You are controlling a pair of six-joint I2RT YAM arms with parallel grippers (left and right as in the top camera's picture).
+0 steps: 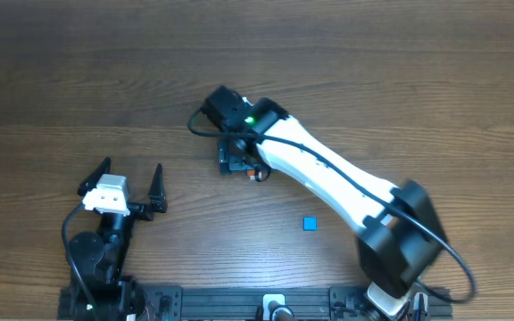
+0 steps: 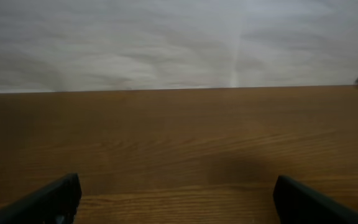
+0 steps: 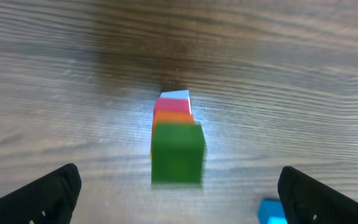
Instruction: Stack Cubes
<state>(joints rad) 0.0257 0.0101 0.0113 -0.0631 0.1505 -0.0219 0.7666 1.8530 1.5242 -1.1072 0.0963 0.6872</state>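
A lone cube (image 1: 310, 223) lies right of the stack (image 3: 178, 140).

Cube stack (image 3: 177, 140) (green-topped) — blue cube (image 3: 271, 211) apart

From my right wrist camera I look down on a stack of cubes (image 3: 176, 134) standing on the brown wooden table (image 3: 67, 68). A green cube (image 3: 177, 154) is on top, nearest me. Beneath it I see the edges of an orange cube (image 3: 173, 116), then a red cube (image 3: 169, 104), then a pale whitish cube (image 3: 176, 95) at the base. My right gripper (image 3: 179, 183) hangs above the stack, its two dark fingers (image 3: 48, 196) spread wide to either side, gripping nothing. A small blue cube (image 3: 270, 211) lies on the table apart from the stack, close to one finger.
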